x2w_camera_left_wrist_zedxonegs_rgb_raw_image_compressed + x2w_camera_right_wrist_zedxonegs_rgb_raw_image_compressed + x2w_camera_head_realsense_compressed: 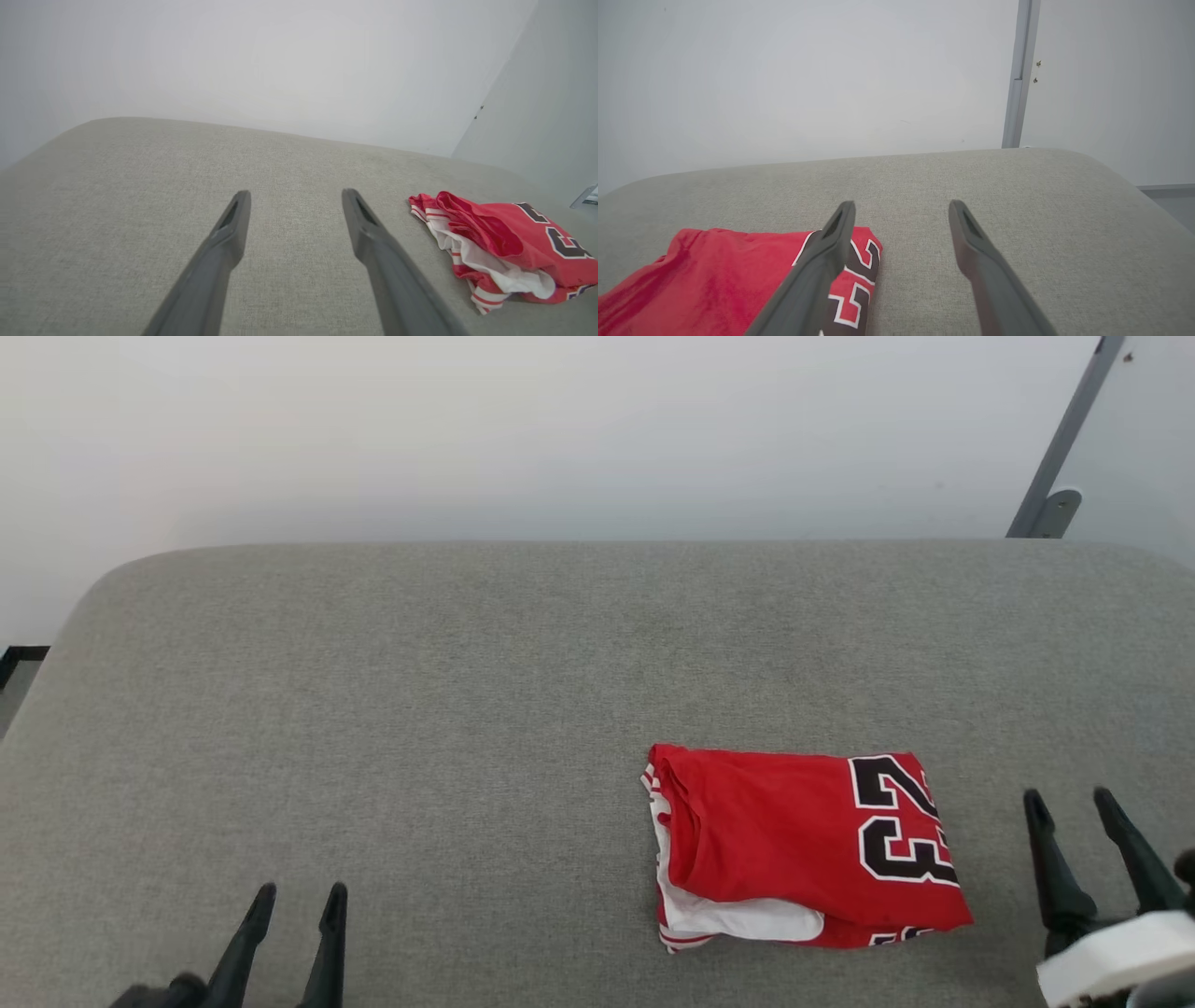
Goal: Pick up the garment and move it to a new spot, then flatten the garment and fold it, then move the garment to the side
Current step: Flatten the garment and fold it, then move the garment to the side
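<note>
resting at lower left, the left gripper (pixel 302 891) has its fingers apart above a grey fabric-covered desk (pixel 467 663). right of centre lies the red number 23 jersey (pixel 803 840), loosely folded. just beside it, the right gripper (pixel 1068 795) is also spread. if lifting comes next, pinch every layer along one edge.
</note>
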{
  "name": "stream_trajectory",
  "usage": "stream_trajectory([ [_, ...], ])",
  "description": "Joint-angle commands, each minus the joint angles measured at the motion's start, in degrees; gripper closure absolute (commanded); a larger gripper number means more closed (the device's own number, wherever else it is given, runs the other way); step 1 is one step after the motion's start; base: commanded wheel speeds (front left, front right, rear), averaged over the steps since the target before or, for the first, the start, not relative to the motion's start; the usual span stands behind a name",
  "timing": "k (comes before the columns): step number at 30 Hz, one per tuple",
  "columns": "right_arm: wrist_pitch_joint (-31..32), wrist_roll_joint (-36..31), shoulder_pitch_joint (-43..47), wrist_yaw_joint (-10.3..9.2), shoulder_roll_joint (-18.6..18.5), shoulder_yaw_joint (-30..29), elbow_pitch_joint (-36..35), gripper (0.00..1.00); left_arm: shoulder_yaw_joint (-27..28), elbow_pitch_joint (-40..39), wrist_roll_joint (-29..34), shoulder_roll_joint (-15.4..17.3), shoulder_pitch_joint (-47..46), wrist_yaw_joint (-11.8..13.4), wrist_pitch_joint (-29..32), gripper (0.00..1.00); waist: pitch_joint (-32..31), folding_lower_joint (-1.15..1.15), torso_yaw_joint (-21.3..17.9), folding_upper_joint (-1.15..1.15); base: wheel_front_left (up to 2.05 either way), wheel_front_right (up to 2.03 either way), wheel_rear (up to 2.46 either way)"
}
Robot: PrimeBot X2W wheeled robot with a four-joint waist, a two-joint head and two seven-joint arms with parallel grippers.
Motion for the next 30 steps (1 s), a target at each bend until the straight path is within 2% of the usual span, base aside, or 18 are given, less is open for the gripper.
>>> stream_trajectory([
  [1, -0.3, -0.4, 1.5, -0.01, 0.3, -0.7, -1.1, 0.00, 0.6, -0.7, 0.6, -0.2, 1.3, 0.1, -0.3, 0.00, 0.0, 0.00, 0.3, 0.00, 0.00, 0.00, 0.00],
  [7, 1.7, -2.3, 6.1, -0.01, 2.7, -3.5, -6.1, 0.00, 2.3, -3.7, 1.7, -0.6, 4.8, 0.1, -0.3, 0.00, 0.1, 0.00, 0.7, 0.00, 0.00, 0.00, 0.00],
  [15, 4.7, -4.1, 8.4, 0.00, 5.0, -5.8, -10.6, 0.00, 2.5, -4.4, 1.6, 0.0, 4.5, 0.1, -0.3, 0.00, 0.4, 0.00, 0.8, 0.00, 0.00, 0.00, 0.00],
  [24, 8.5, -4.8, 6.7, 0.00, 5.2, -6.1, -12.3, 0.00, 1.4, -4.4, 1.3, -0.2, 2.5, 0.1, -0.3, 0.00, 2.0, 0.00, 1.4, 0.00, 0.00, 0.00, 0.00],
  [27, 13.3, -5.4, 4.2, 0.00, 4.0, -5.2, -12.0, 0.00, 0.2, -3.9, 0.9, 0.2, 0.7, 0.1, -0.3, 0.00, 3.3, 0.00, 1.9, 0.00, 0.00, 0.00, 0.00],
  [30, 21.0, -5.5, 0.9, 0.00, 1.2, -3.2, -11.9, 0.00, -1.1, -3.8, 0.6, 0.7, -1.5, 0.1, -0.3, 0.00, 5.1, 0.00, 2.4, 0.00, 0.00, 0.00, 0.00],
])
